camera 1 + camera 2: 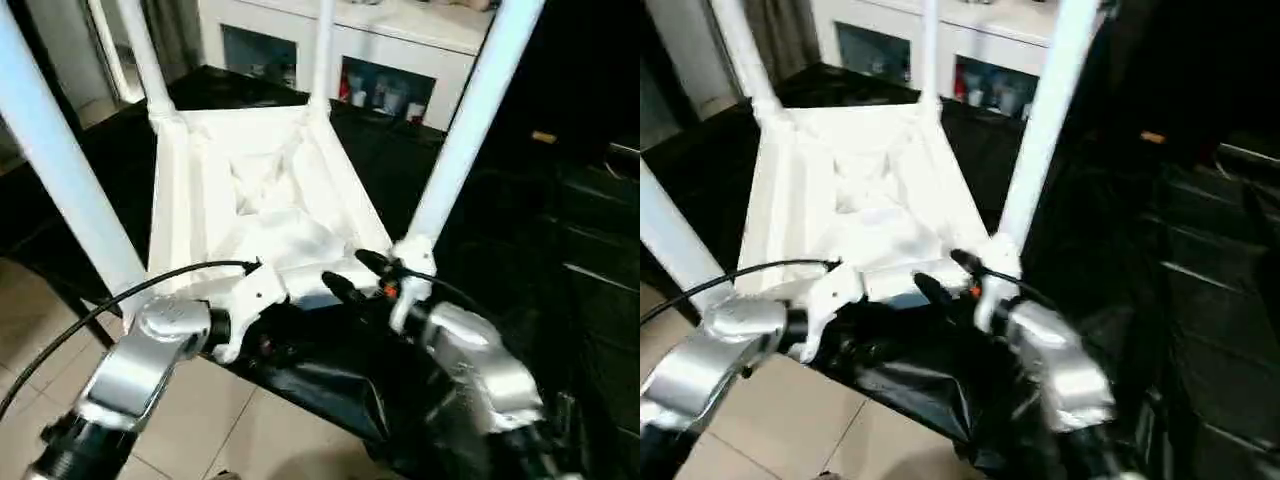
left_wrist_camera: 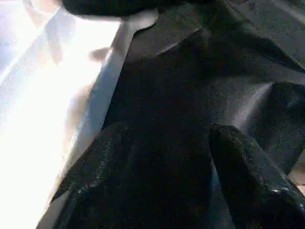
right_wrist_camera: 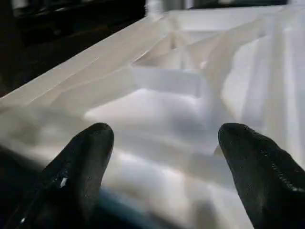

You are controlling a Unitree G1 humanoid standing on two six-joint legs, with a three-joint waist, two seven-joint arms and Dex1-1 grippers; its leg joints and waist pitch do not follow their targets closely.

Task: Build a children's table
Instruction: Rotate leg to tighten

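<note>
Left eye view: upturned table top (image 1: 250, 200) on the black-draped counter (image 1: 330, 370), four legs up; both pincers, left (image 1: 300, 285) and right (image 1: 362, 275), gape empty at its near edge, right nearer the near-right leg (image 1: 470, 120).

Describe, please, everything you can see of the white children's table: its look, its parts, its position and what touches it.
The children's table looks like white plastic and lies upside down on a surface under black sheeting. Its ribbed underside faces up, with raised ribs crossing the middle. Four long white tubular legs stand up from the corners: two near ones and two far ones. The left gripper and right gripper are at its near edge; whether either touches it is unclear.
</note>
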